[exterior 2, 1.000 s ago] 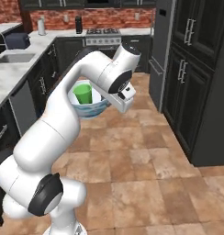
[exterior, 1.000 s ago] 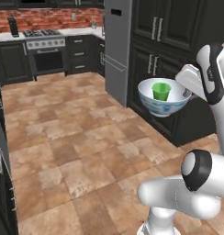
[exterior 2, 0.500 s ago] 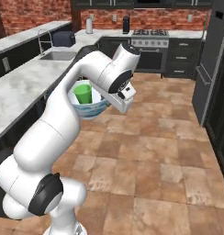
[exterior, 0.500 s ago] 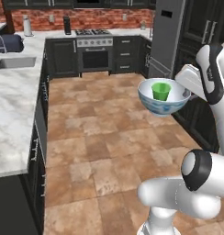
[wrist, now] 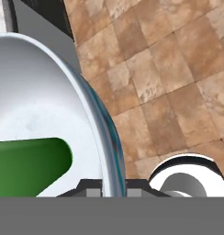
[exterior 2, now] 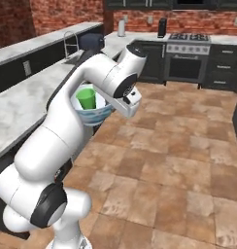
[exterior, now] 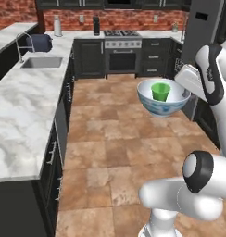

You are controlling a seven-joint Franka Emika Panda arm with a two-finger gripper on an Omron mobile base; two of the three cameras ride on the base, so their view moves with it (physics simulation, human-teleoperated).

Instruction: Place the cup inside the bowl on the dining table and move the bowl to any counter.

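The white bowl with a blue pattern (exterior: 163,105) hangs in the air over the tiled floor, and the green cup (exterior: 160,91) stands upright inside it. My gripper (exterior: 186,90) is shut on the bowl's right rim. From the right base view, the bowl (exterior 2: 94,115) with the cup (exterior 2: 86,98) sits left of the gripper (exterior 2: 110,104), close to the counter's edge. In the hand view the bowl's pale interior (wrist: 36,110) and the cup (wrist: 31,165) lie left of the pinched rim. The marble counter (exterior: 27,106) with dark drawers runs along the left.
A sink (exterior: 40,62) with a faucet is set in the counter (exterior 2: 23,104). A higher marble ledge (exterior 2: 42,44) runs behind its black backsplash. A stove (exterior: 122,51) stands at the far wall and a tall grey fridge (exterior: 203,28) at the right. Open tiled floor (exterior: 115,139) lies ahead.
The whole picture has swung, so the base has moved: the sink counter now fills the left side. The bowl with the cup stays held in the same place relative to the arm.
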